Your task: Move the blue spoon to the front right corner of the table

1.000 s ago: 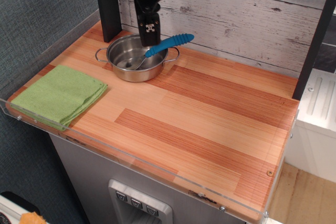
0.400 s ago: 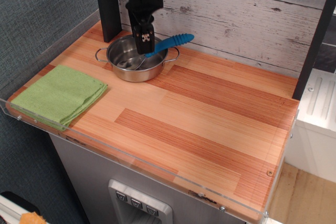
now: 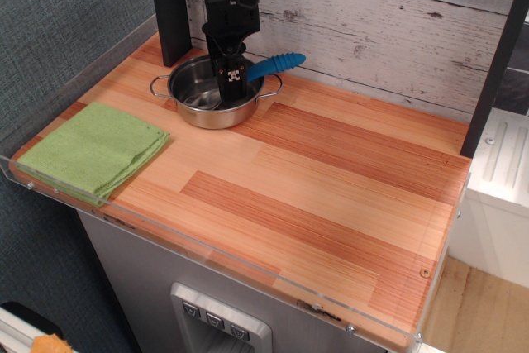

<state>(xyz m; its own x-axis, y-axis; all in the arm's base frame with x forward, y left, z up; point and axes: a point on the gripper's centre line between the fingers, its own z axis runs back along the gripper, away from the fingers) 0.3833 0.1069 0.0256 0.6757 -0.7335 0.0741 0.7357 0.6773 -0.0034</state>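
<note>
- The task is at its start: the blue spoon [image 3: 269, 66] lies in the pot [image 3: 213, 93] at the upper left of the frame, its bowl down inside and its ribbed handle sticking out over the right rim.
- The lower right of the tabletop [image 3: 331, 196], where the spoon should end up, is bare wood; pick-up, carry and set-down all seem left to do.
- The end effector [image 3: 231, 88] hangs inside the pot, right at the lower end of the handle; whether its jaws are apart or already pinching the spoon I cannot tell.
- A folded green cloth [image 3: 91, 150] lies at the left edge, well apart from the pot.
- Compared with a second ago, the end effector has dropped from above the rim down into the pot; the spoon, pot and cloth have not shifted.
</note>
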